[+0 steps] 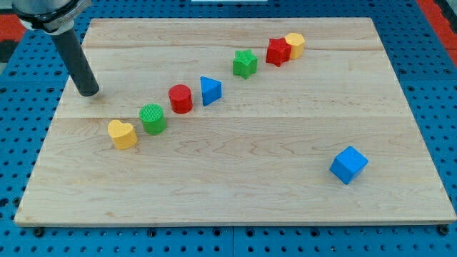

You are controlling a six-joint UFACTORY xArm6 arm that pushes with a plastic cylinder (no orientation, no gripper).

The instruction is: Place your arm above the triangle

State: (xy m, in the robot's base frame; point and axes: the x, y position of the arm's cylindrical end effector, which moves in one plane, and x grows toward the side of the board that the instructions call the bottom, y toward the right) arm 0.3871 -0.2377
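Observation:
The blue triangle (211, 91) stands on the wooden board (235, 178) a little left of centre, touching or nearly touching the red cylinder (181, 98) on its left. My tip (88, 91) rests on the board near the view's left edge, well to the left of the triangle and apart from every block. The rod leans up toward the view's top left corner.
A diagonal row runs from lower left to upper right: yellow heart (123, 134), green cylinder (153, 118), then green star (245, 63), red star-like block (278, 51), yellow hexagon-like block (294, 44). A blue cube (348, 164) sits alone at the lower right.

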